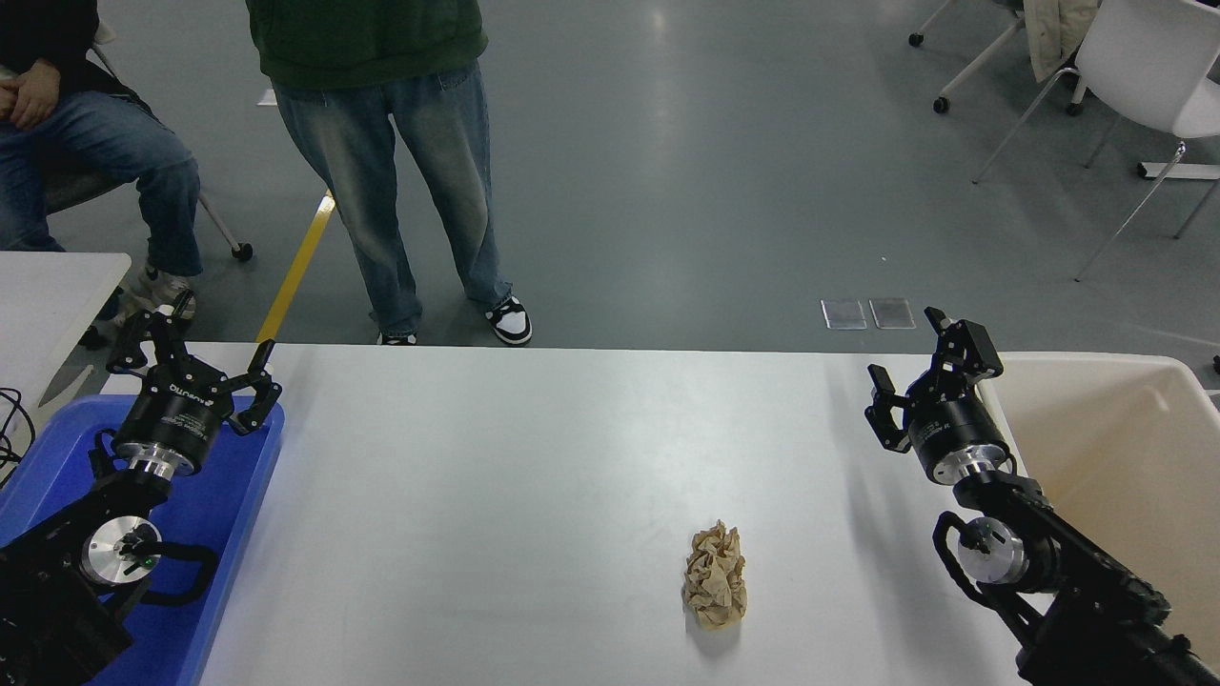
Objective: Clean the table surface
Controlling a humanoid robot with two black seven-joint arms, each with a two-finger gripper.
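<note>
**Crumpled paper on the table, both grippers spread and empty**

Closest to you, the big matte white table surface (496, 495) fills most of the lower half of the head view, running from the bottom edge up to the grey floor. On it, toward the near edge and a bit right of centre, sits a crumpled tan paper wad (715, 575), with bare tabletop all round it. Nothing is touching it.

Your right arm comes in from the bottom right corner and angles up over the table's right end. The right gripper (923, 379) hangs above the far right part of the tabletop, fingers spread wide with nothing between them, well apart from the wad and further back than it. Just beside it to the right you've got a cream plastic bin (1134, 448) butted up against the table's right edge.

On the other side, your left arm is parked at the lower left over a blue plastic tray (243, 495) that sits by the table's left edge. The left gripper (191, 362) is spread open too and holds nothing.

Past the tray there's a corner of a smaller white tabletop (57, 286). Further back, a person in faded jeans and a green top (400, 171) stands right at the far edge, and another person in dark jeans (86, 143) sits at the top left. A white chair (1144, 67) stands far off at the top right.
</note>
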